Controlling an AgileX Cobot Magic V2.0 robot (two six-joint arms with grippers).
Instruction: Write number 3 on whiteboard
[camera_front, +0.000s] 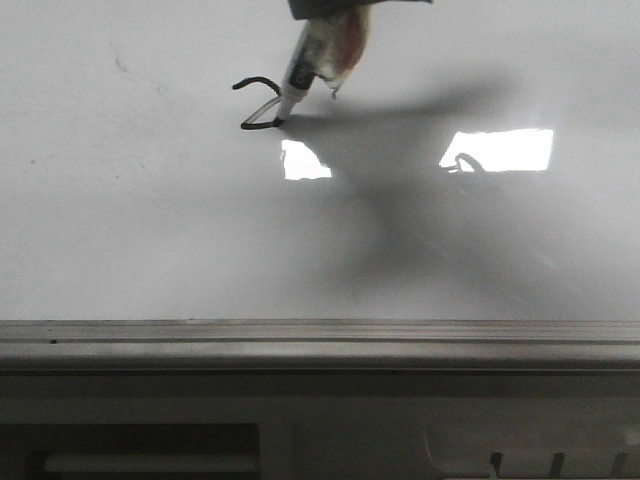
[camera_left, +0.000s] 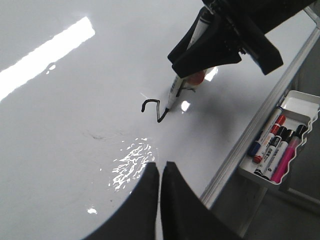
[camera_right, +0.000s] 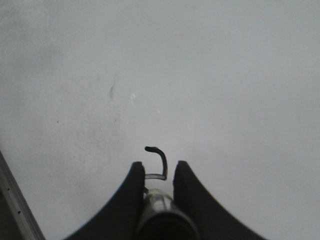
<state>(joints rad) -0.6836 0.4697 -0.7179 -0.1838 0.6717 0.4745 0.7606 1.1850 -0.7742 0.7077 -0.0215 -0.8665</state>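
Note:
The whiteboard (camera_front: 120, 200) fills the front view. My right gripper (camera_right: 159, 170) is shut on a marker (camera_front: 300, 65) and holds it tilted, with the tip touching the board at the end of the black line. The number 3 (camera_front: 258, 100) is a short hooked stroke with a sharp bend; it also shows in the left wrist view (camera_left: 152, 107) and between the right fingers (camera_right: 160, 162). My left gripper (camera_left: 160, 170) is shut and empty, hovering over the board to the side of the writing. The right gripper also shows in the left wrist view (camera_left: 220, 47).
A grey metal ledge (camera_front: 320, 340) runs along the board's near edge. A white tray (camera_left: 300, 100) with several markers (camera_left: 272, 147) hangs beyond the ledge. Bright glare patches (camera_front: 500, 150) lie on the board near the arm's shadow.

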